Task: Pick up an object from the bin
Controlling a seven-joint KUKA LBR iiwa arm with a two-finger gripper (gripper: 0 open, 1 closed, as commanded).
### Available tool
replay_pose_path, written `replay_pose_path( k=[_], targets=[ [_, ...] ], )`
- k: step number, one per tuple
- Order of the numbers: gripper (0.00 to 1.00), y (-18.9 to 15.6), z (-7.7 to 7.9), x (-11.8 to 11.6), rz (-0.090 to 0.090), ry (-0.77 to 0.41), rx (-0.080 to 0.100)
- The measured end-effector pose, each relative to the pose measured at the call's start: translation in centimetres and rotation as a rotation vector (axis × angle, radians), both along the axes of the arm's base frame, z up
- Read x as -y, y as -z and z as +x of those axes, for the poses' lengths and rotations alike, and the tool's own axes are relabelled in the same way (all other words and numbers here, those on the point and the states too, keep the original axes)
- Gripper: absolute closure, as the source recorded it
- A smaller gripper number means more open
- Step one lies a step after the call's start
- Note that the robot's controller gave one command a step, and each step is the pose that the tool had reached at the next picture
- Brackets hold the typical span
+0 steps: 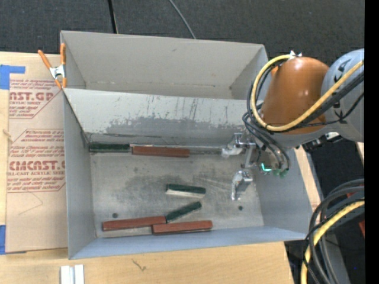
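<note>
Robotics lab: arm (296, 93) w/ cables (256, 96), metal bin (166, 64), wood bench (189, 265).

Open bin floor (121, 185) left of centre, between the far-wall sticks (160, 151) and near-wall sticks (155, 223).

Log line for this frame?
hand: open, empty | position: right end of bin | nearest thing: green-and-white stick, mid-bin | lifted: nothing

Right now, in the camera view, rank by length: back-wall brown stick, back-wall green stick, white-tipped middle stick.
Largest: back-wall brown stick.
Then back-wall green stick and white-tipped middle stick, too alike to rank.
</note>
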State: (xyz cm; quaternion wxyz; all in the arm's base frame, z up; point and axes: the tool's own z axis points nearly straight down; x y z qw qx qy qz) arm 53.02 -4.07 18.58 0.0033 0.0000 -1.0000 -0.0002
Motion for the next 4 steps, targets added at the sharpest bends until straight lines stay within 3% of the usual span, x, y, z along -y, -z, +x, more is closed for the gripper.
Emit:
replay_pose_path(
  k=[1, 2, 3, 4],
  targets=[
    [0.00, -0.4, 0.2, 0.0, -0.001, -0.001, 0.008],
    [1.00, 10.8, 0.5, -3.6, -0.003, 0.000, 0.011],
    [1.00, 10.8, 0.5, -3.6, -0.003, 0.001, 0.011],
    [1.00, -7.2, -0.1, -6.7, 0.001, 0.046, 0.015]
  ],
)
